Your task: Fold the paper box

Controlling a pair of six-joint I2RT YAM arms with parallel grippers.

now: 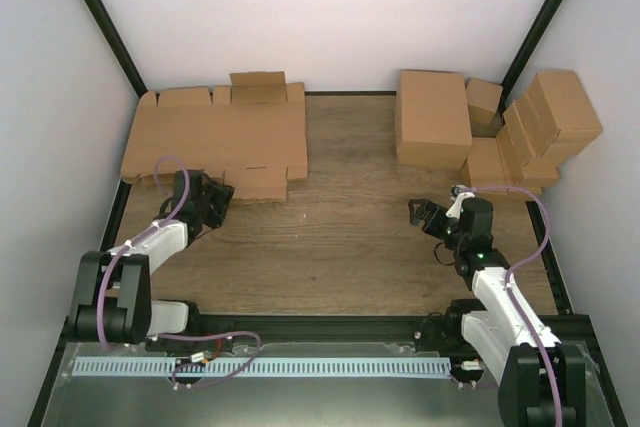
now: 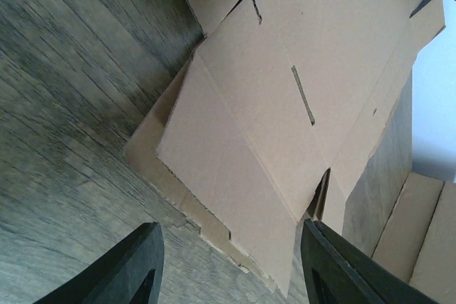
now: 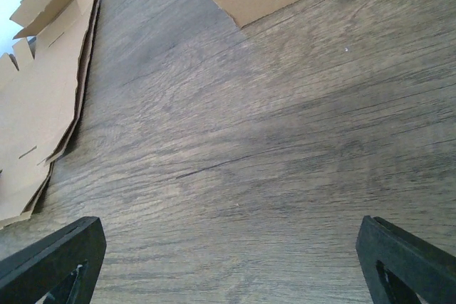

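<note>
left claw at the blank's near edge, right claw spread over bare wood
from above, the paper box lay flat on top of the stack of blanks at the far left of the table, its long axis running left to right, with the left gripper at its near edge. in the left wrist view, the jaws stood half apart astride that edge, clamped on nothing. in the right wrist view, the right gripper was spread wide over the wood, holding nothing.
</note>
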